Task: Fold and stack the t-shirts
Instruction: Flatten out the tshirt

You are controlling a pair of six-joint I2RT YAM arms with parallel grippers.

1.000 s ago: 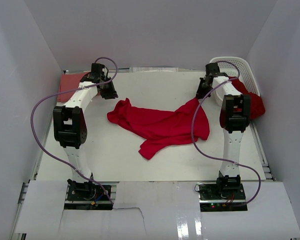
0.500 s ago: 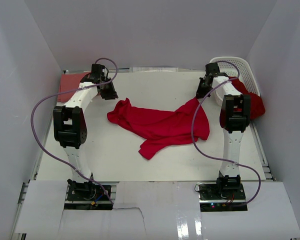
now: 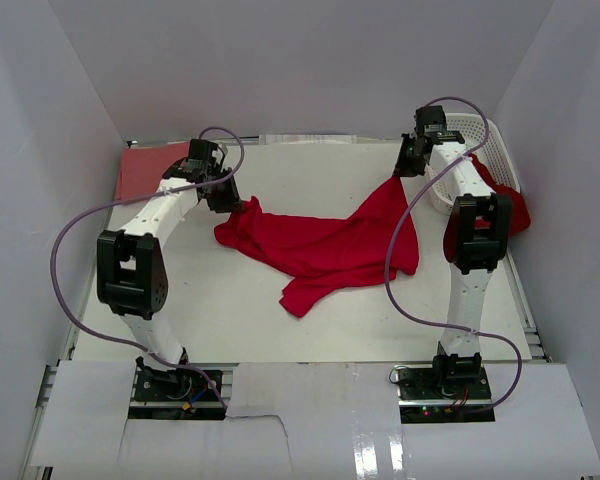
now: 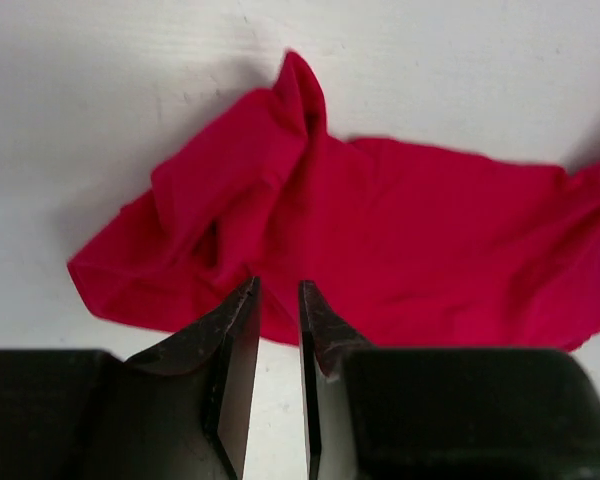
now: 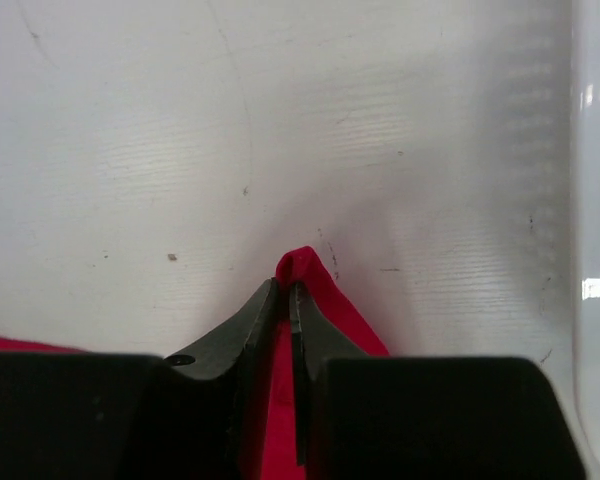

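Hauls red t-shirt [image 3: 320, 250] corner up beside basket [image 3: 483, 137], right gripper [image 5: 288, 290] pinched on it; moves left gripper [image 4: 277, 290], narrowly parted, onto corner farthest from basket; spreading likely starts.

The right gripper [image 3: 408, 166], jaws pinching a corner of the crimson t-shirt [image 3: 325, 245], is hauling it farther off. The left gripper [image 3: 227, 196] is closing on the cloth's edge.

White arms [image 3: 165, 205], black joint housings [image 3: 130, 275], looping purple cables [image 3: 52, 275], black end effectors [image 4: 277, 285]
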